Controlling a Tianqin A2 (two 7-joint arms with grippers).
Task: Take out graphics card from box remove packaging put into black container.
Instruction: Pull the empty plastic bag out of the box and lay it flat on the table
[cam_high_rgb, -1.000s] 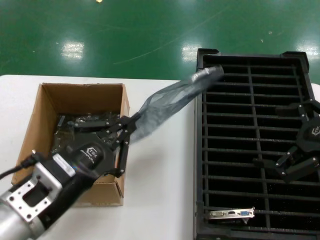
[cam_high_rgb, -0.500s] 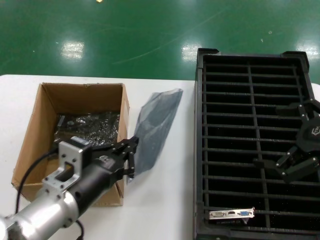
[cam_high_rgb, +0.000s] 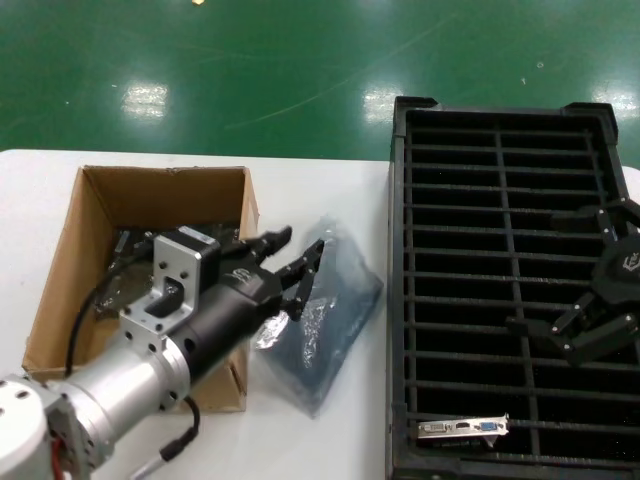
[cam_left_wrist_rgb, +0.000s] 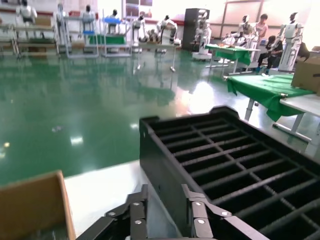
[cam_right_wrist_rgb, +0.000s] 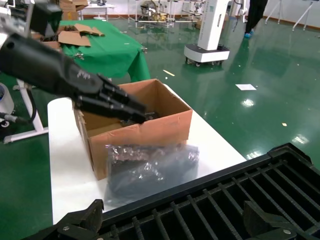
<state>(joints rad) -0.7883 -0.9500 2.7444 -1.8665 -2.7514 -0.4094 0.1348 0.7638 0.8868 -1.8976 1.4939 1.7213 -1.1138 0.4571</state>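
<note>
Graphics card (cam_high_rgb: 464, 429) sits slotted at the crate's (cam_high_rgb: 398, 300) near edge — my left gripper (cam_high_rgb: 296, 262), open, has let the bag (cam_high_rgb: 325, 325) drop beside the box (cam_high_rgb: 60, 270); right gripper (cam_high_rgb: 590, 300) open too. Next wrapped card needs reaching.

The box (cam_high_rgb: 70, 260) is showing plain brown cardboard, and beside it the packaging (cam_high_rgb: 330, 320) is lying as a crinkly grey-blue translucent sheet on the white desk (cam_high_rgb: 330, 440). The black container (cam_high_rgb: 500, 300) is showing black ribs crossing in a grid, with the graphics card (cam_high_rgb: 465, 429) showing a silver bracket and a blue port, while the floor (cam_high_rgb: 300, 60) is shining glossy green.
</note>
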